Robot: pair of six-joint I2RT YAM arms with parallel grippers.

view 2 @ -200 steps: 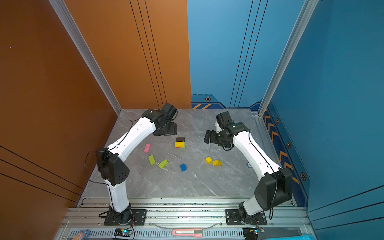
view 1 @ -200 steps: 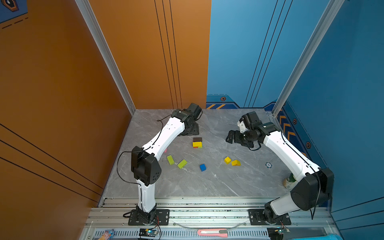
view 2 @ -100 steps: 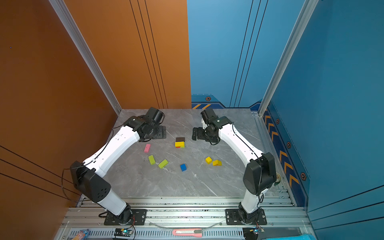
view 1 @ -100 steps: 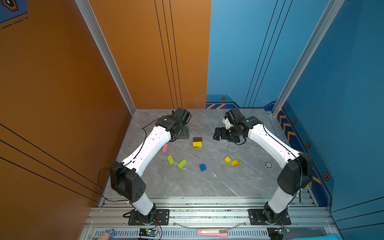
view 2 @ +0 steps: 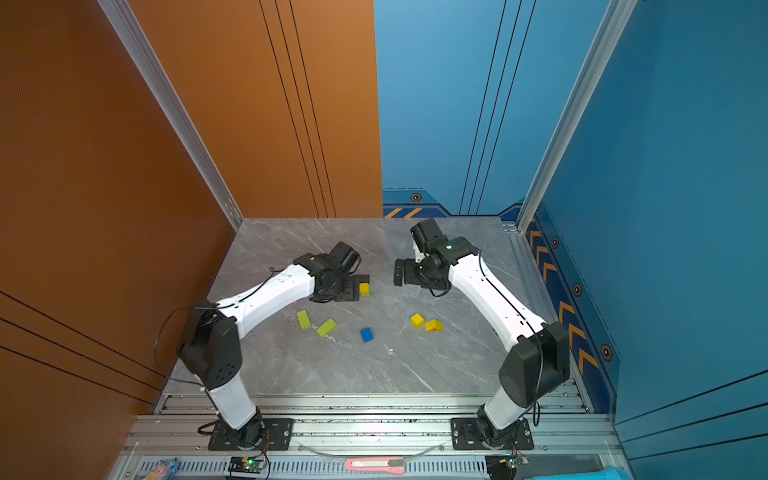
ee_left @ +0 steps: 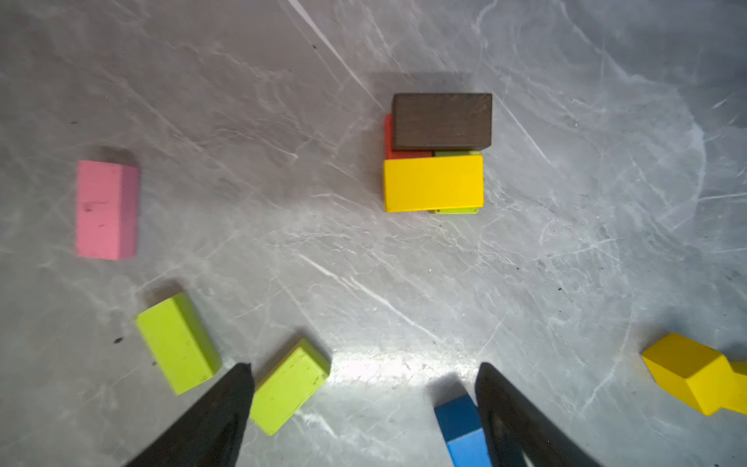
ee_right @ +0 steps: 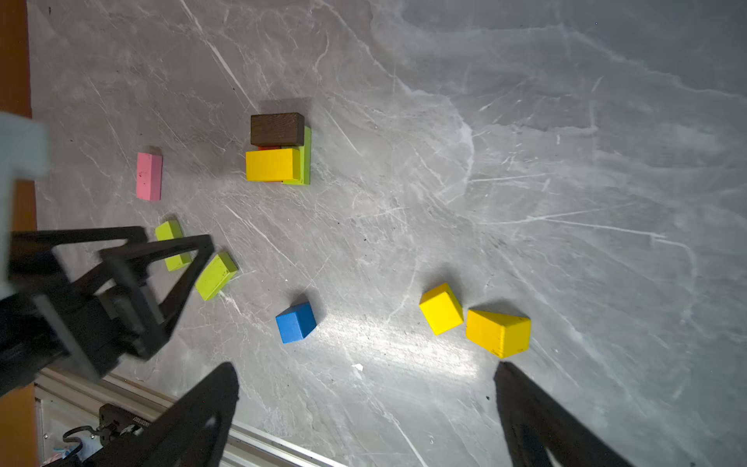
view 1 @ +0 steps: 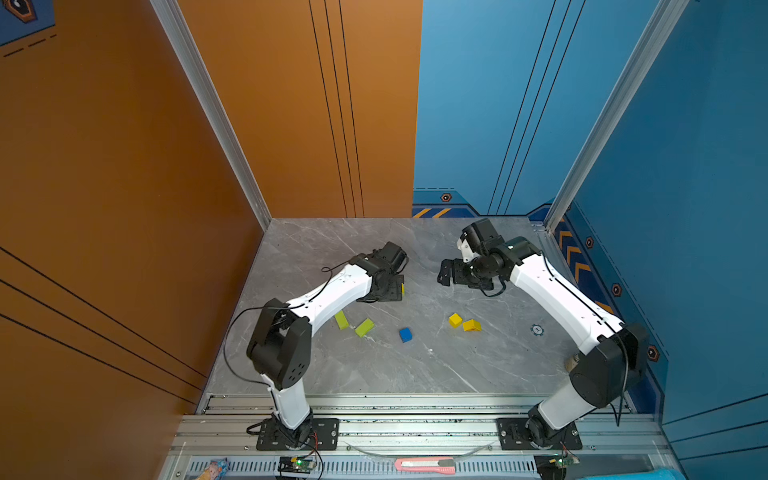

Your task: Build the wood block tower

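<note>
White arm links [view 1: 332, 293], black joints [view 1: 282, 353], black bases [view 1: 297, 434], thin loose black cables [view 1: 225, 349].

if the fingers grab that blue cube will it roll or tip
The blue cube sits flat on a square face on the table, so it probably slides rather than rolls or tips when pushed. Its flat, parallel painted sides should give a stiff, steady grip, though the smooth paint may be slightly slippery.

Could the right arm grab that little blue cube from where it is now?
Probably yes. The right end effector is open and empty, and the blue cube sits alone on the table with nothing between them.
</note>
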